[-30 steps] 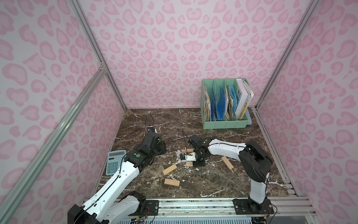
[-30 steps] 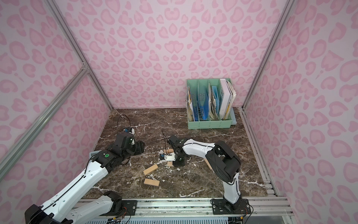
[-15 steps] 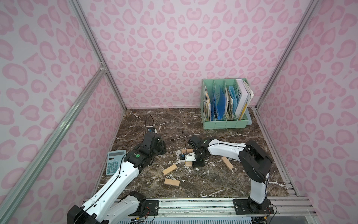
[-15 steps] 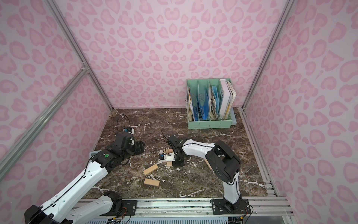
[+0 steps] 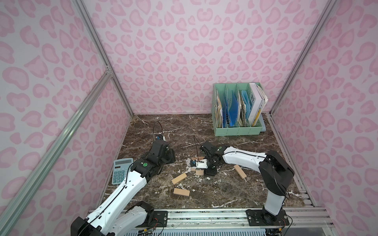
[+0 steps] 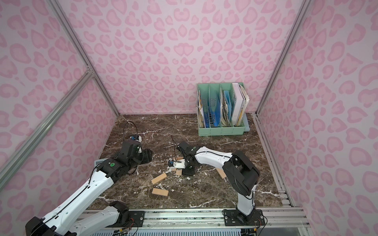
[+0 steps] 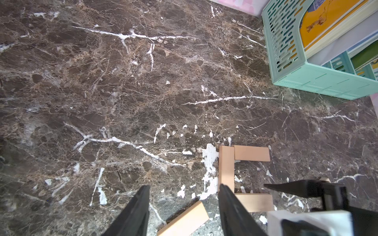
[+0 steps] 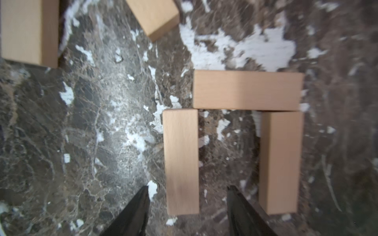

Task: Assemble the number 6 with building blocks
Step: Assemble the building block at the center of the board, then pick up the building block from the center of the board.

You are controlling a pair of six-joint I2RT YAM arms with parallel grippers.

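Observation:
Three pale building blocks lie joined at right angles in a U shape: a cross plank (image 8: 247,90) with two side planks (image 8: 181,161) (image 8: 281,161). My right gripper (image 8: 188,190) stands open low over them, and one side plank lies between its fingers, untouched. In both top views the right gripper (image 5: 210,171) (image 6: 188,170) hides most of that group. Loose planks lie on the table: (image 5: 179,178), (image 5: 181,192), (image 5: 240,171). My left gripper (image 7: 183,189) (image 5: 169,157) is open and empty, to the left of the group, with a loose plank (image 7: 184,220) below it.
A grey-blue calculator (image 5: 120,170) lies at the table's left edge beside the left arm. At the back right a mint green file organizer (image 5: 237,130) stands full of books and folders. Pink patterned walls close off three sides of the dark marble table (image 5: 184,130).
My right gripper has opened and let go of the side plank, which now lies flat on the table. The left arm has not moved.

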